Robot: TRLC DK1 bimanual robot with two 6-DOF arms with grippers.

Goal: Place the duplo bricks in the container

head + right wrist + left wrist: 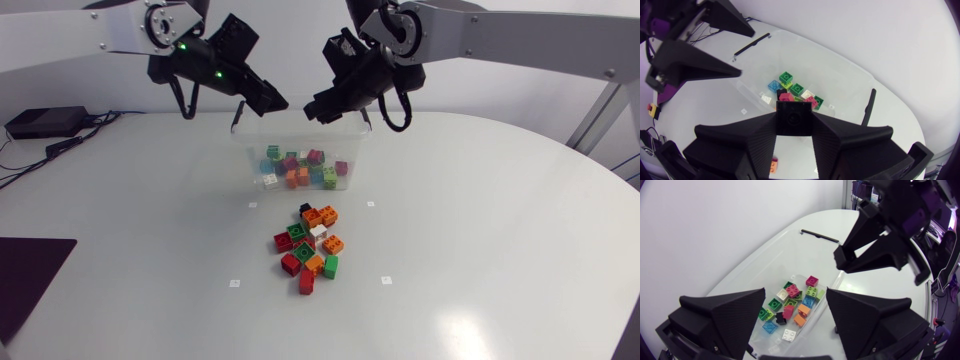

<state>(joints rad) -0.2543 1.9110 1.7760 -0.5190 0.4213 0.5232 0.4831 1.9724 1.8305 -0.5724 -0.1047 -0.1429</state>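
Observation:
A clear container (245, 160) at the table's back middle holds several mixed-colour duplo bricks (300, 168). A pile of loose bricks (308, 248), red, orange, green, white and black, lies on the table in front of it. My left gripper (272, 102) hangs over the container's left rim. In the left wrist view it (795, 294) is open with nothing between its fingers, and the container's bricks (792, 305) show far below. My right gripper (318, 108) hovers over the container's middle. It (794, 122) is shut on a black brick (794, 112) above the container (850, 90).
A black box (45, 122) with cables sits at the back left, and a dark mat (25, 280) lies at the front left edge. Black clips (817, 236) stand up at the container's ends. Small white marks (235, 283) frame the pile.

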